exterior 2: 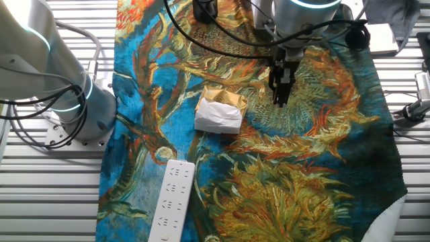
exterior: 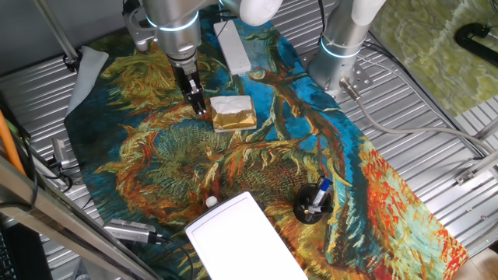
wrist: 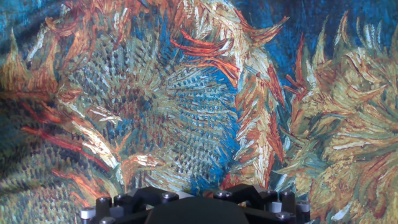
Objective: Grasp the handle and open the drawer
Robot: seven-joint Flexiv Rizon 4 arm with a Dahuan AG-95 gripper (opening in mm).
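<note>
The drawer (exterior: 247, 239) is a flat-topped white box at the near edge of the table in one fixed view, with a small white knob (exterior: 210, 202) at its far left corner. It is out of frame in the other fixed view and the hand view. My gripper (exterior: 200, 107) hangs over the sunflower cloth at the far side, well away from the drawer and just left of the gold-and-white foil block (exterior: 233, 113). Its fingers are wide open and hold nothing in the other fixed view (exterior 2: 281, 97). The hand view shows only cloth (wrist: 186, 93) below the gripper's base.
The foil block (exterior 2: 218, 111) lies next to the gripper. A white power strip (exterior: 233, 47) lies at the back and shows in the other fixed view (exterior 2: 171, 202). A black pen holder (exterior: 313, 204) stands right of the drawer. A second arm's base (exterior: 342, 54) stands at the back right.
</note>
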